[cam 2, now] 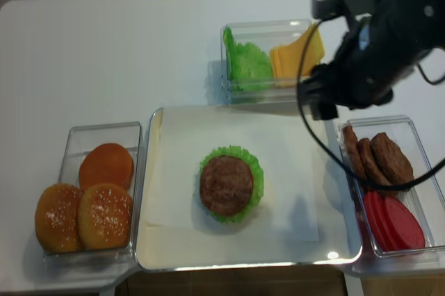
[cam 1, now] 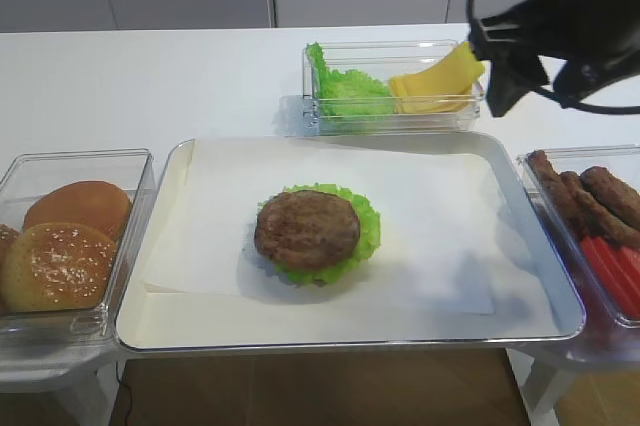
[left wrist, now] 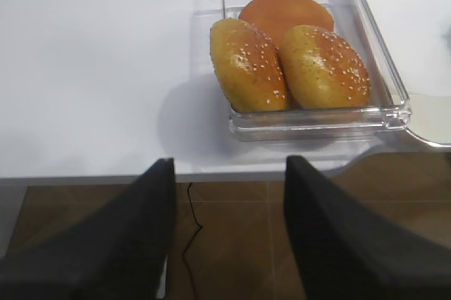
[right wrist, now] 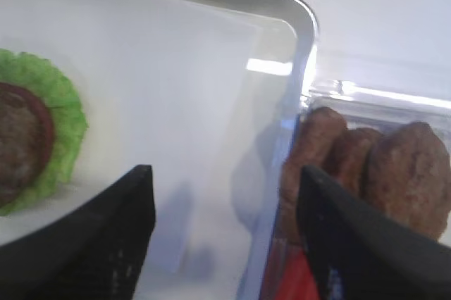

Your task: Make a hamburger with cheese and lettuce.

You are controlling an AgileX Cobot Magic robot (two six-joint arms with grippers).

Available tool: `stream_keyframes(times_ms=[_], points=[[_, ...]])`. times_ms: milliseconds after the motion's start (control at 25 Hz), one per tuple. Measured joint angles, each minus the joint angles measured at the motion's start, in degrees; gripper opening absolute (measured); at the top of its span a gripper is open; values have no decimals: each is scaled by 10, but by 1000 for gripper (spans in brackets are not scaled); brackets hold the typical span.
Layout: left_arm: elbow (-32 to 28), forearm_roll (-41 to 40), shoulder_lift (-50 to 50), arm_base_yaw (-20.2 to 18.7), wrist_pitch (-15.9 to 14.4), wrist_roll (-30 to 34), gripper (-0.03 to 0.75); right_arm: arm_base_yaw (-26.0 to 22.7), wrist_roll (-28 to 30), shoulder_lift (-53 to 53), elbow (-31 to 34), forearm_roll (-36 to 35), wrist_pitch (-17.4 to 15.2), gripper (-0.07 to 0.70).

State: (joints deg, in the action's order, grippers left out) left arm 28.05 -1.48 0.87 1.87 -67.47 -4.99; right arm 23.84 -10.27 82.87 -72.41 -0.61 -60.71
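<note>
In the first high view, the hamburger [cam 1: 318, 233] sits in the middle of a silver tray [cam 1: 170, 246] on white paper [cam 1: 430, 216]. It has a brown patty on top and green frilly lettuce all around its edge. Behind the tray is a clear box [cam 1: 320, 114] with lettuce leaves [cam 1: 345, 86] on the left and the cheese [cam 1: 432, 84] on the right. One cheese slice leans up against the box's right end. The right arm [cam 1: 580, 16] hangs above that corner. On the left a clear box holds buns [cam 1: 65, 246]. On the right another box holds brown patties [cam 1: 590, 201] and red slices [cam 1: 615, 271].

In the right wrist view, the right fingers [right wrist: 113, 236] are spread wide apart and hold nothing. Under them is the white paper and the corner of the tray. The hamburger [right wrist: 32, 138] shows at the left edge. The patties [right wrist: 373, 170] are at the right.

In the left wrist view, the left fingers [left wrist: 127, 244] are spread apart and hold nothing. They hang over the front edge of the white bench [left wrist: 91, 67]. The box with three buns [left wrist: 289, 57] is just ahead of them.

In the second high view, the hamburger [cam 2: 228, 183] is in the middle of the tray. The cheese [cam 2: 295, 56] is in the far box beside the lettuce [cam 2: 249, 63]. The right arm [cam 2: 375, 39] is between that box and the patty box. I cannot see its fingers here.
</note>
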Motion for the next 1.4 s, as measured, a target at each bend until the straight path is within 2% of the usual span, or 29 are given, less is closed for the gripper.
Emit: stream_keyframes(times_ms=[200, 480, 600, 1280, 1400], points=[[0, 0, 0, 0, 0, 0, 369, -85, 24, -47, 66, -31, -1, 475], [0, 0, 0, 0, 0, 0, 369, -138, 39, -172, 168, -35, 1, 472], [0, 0, 0, 0, 0, 0, 369, -141, 40, -232, 202, -35, -4, 472], [0, 0, 0, 0, 0, 0, 369, -141, 36, -531, 279, -35, -107, 471], [0, 0, 0, 0, 0, 0, 369, -141, 36, -585, 295, -36, -116, 470]])
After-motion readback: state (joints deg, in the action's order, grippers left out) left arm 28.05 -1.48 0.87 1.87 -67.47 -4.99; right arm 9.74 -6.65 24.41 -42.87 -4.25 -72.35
